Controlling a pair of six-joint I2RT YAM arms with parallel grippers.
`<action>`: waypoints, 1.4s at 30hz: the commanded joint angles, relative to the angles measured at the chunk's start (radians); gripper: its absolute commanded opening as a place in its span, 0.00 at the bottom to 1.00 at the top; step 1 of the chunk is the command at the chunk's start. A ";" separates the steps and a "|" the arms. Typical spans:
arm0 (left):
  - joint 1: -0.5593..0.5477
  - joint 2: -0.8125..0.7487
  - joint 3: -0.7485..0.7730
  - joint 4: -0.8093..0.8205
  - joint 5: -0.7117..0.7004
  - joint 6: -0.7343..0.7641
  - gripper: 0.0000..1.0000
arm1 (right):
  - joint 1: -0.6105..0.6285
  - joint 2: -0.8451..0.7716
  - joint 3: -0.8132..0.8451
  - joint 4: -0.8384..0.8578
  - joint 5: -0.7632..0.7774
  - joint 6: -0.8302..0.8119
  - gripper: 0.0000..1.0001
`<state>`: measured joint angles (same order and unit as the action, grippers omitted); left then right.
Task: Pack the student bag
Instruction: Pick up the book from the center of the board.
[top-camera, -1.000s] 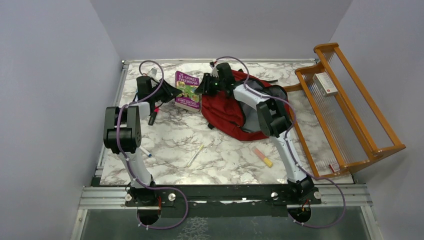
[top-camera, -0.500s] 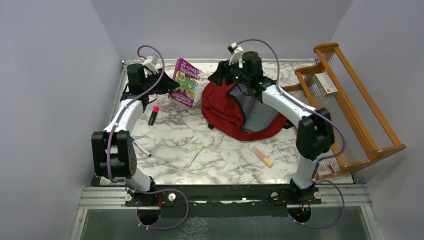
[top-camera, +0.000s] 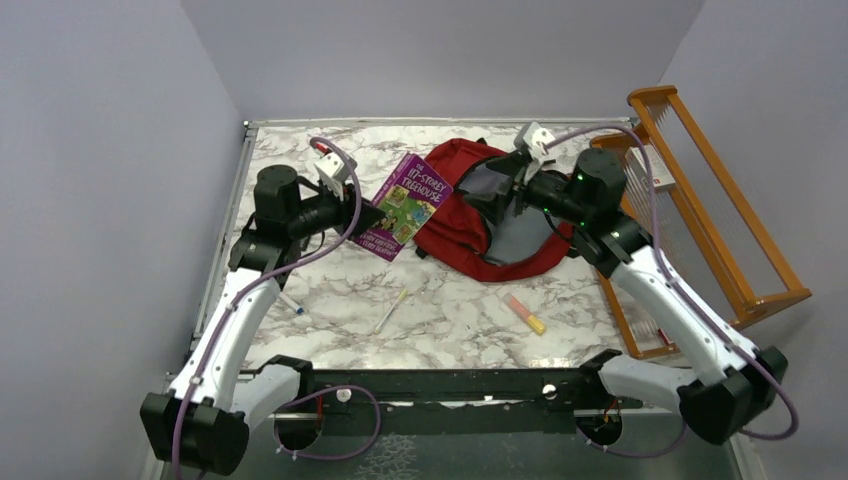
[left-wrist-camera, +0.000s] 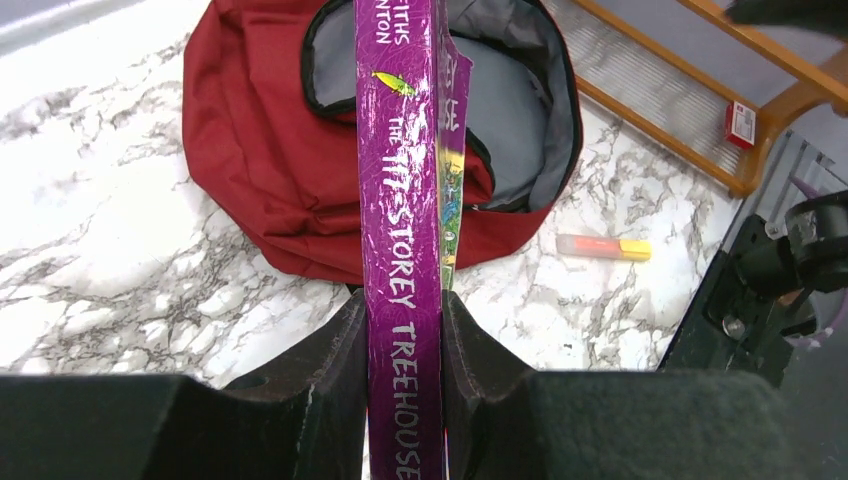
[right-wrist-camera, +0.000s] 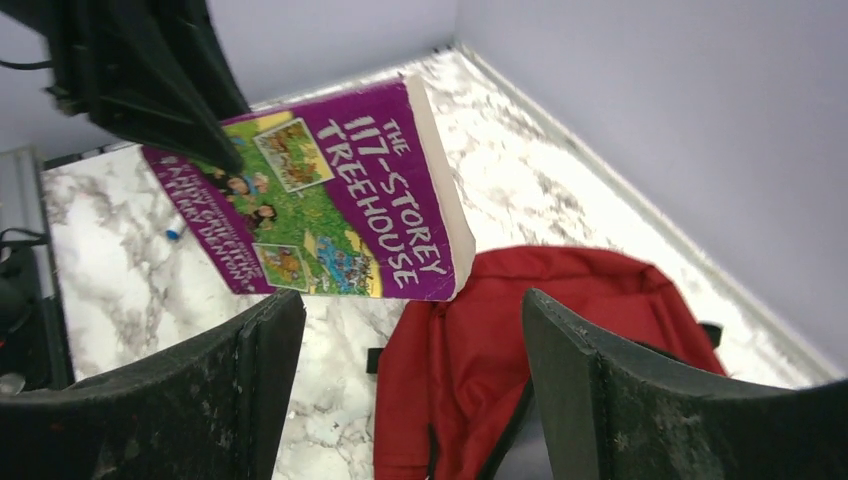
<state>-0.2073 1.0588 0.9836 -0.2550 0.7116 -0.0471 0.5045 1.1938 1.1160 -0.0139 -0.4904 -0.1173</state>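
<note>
The student bag (top-camera: 455, 215) is a red backpack lying on the marble table, its mouth open and the grey lining (top-camera: 512, 238) showing. My left gripper (top-camera: 372, 216) is shut on the spine of a purple "117-Storey Treehouse" book (top-camera: 408, 203) and holds it above the table, just left of the bag. In the left wrist view the book's spine (left-wrist-camera: 402, 250) points at the bag's open mouth (left-wrist-camera: 510, 120). My right gripper (top-camera: 497, 196) is open and empty over the bag's opening. In the right wrist view (right-wrist-camera: 410, 310) its jaws stand wide apart, with the book (right-wrist-camera: 330, 200) and the red bag (right-wrist-camera: 520, 340) beyond.
A wooden rack (top-camera: 700, 200) stands along the right edge. An orange and yellow marker (top-camera: 524, 313) lies in front of the bag. A pale pencil (top-camera: 390, 311) and a blue pen (top-camera: 290, 303) lie on the near table.
My left gripper has carried the book right and nearer, up to the bag. My right gripper has swung from the bag's far left corner to its right side over the opening.
</note>
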 joint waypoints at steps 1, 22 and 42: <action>-0.027 -0.147 -0.025 0.052 0.029 0.071 0.00 | 0.002 -0.185 -0.041 -0.109 -0.148 -0.116 0.84; -0.066 -0.261 -0.063 -0.004 0.447 0.708 0.00 | 0.002 -0.215 -0.031 -0.092 -0.460 -0.130 0.85; -0.067 -0.125 0.038 -0.088 0.513 0.828 0.00 | 0.016 -0.029 -0.058 -0.073 -0.506 -0.252 0.79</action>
<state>-0.2707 0.9306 0.9607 -0.3847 1.1561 0.7437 0.5114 1.1526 1.0645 -0.0544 -1.0065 -0.3122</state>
